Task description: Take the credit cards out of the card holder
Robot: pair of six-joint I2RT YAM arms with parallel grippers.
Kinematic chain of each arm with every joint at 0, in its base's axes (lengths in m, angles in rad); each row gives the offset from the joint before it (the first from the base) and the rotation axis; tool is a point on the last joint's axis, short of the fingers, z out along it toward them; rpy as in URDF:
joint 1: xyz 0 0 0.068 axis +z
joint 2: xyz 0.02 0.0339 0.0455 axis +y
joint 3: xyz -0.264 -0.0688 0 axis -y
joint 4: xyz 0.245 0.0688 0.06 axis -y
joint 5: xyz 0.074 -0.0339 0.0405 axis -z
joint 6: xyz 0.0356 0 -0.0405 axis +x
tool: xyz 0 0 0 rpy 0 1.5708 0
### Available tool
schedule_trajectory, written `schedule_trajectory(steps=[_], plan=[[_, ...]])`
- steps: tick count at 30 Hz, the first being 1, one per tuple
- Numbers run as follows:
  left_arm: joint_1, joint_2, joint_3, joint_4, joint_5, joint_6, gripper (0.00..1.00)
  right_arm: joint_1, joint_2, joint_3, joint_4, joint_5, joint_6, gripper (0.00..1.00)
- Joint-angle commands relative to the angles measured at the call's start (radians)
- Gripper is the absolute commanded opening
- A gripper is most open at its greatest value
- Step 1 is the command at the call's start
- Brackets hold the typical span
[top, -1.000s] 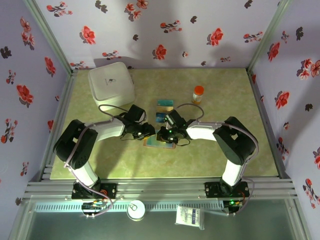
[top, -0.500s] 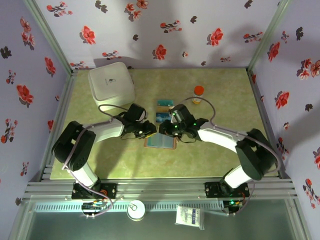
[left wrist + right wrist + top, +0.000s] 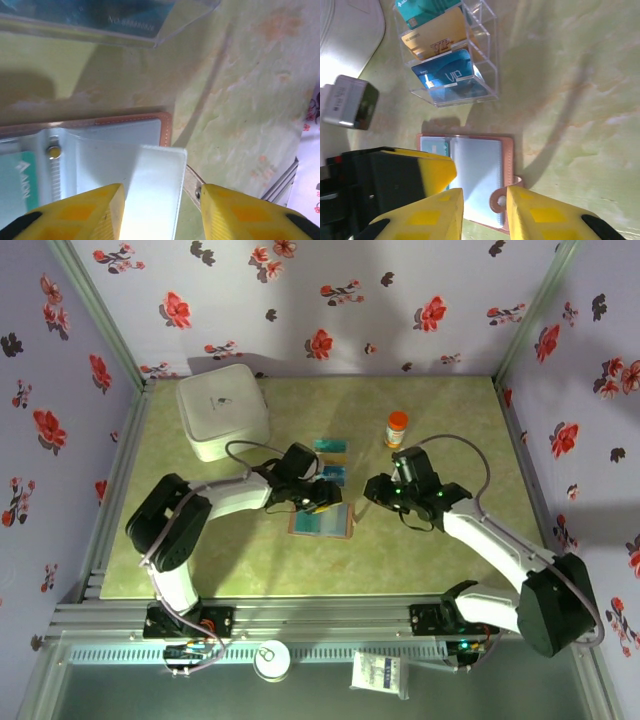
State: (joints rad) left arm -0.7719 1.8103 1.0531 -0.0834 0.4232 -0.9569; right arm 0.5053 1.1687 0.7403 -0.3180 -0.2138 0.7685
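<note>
Flowered walls [image 3: 300,300] close in a mottled green table [image 3: 450,550]. The card holder [image 3: 320,523] lies open on it at the centre of the overhead view, just below a clear box [image 3: 487,75]. My left claw [image 3: 160,192] stands about half open astride a clear sleeve [image 3: 155,170] of the holder, and as far as I can make out it is not pinching it. My right claw [image 3: 485,200] hangs narrowly open above the holder's tab edge, with nothing in it. A teal card [image 3: 20,175] sits in a pocket at the lower left of my left wrist view. I judge it light, stiff and slick, while the sleeves look soft and floppy and the holder would likely slide. So I would pin the leather and take the card by its exposed short edge. It reads something like "AION". In the box, the blue card [image 3: 447,75] and the gold card [image 3: 432,42] both say "VIP". A number line at the top of the left wrist view begins "NO." but is too blurred to read.
</note>
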Motion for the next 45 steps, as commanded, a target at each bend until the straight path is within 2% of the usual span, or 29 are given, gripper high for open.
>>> schedule_trajectory(steps=[1, 11, 20, 27, 37, 45], plan=[[-0.018, 0.042, 0.037, 0.008, 0.019, -0.015, 0.46, -0.011, -0.027, -0.019, -0.043, 0.015, -0.021, 0.3], [-0.018, 0.054, 0.035, 0.0, 0.014, 0.003, 0.48, -0.01, -0.017, -0.036, 0.012, -0.051, 0.013, 0.3], [-0.017, 0.123, 0.031, 0.02, 0.014, -0.011, 0.48, -0.01, -0.013, -0.035, 0.004, -0.057, 0.011, 0.3], [0.001, 0.047, 0.026, 0.033, 0.009, -0.005, 0.47, 0.004, -0.014, -0.034, 0.012, -0.071, 0.02, 0.3], [0.103, -0.111, -0.025, -0.088, -0.023, 0.083, 0.46, 0.096, 0.097, 0.026, 0.056, -0.074, 0.048, 0.3], [0.215, -0.196, -0.164, -0.125, -0.021, 0.149, 0.33, 0.183, 0.245, 0.135, 0.069, -0.086, 0.057, 0.3]])
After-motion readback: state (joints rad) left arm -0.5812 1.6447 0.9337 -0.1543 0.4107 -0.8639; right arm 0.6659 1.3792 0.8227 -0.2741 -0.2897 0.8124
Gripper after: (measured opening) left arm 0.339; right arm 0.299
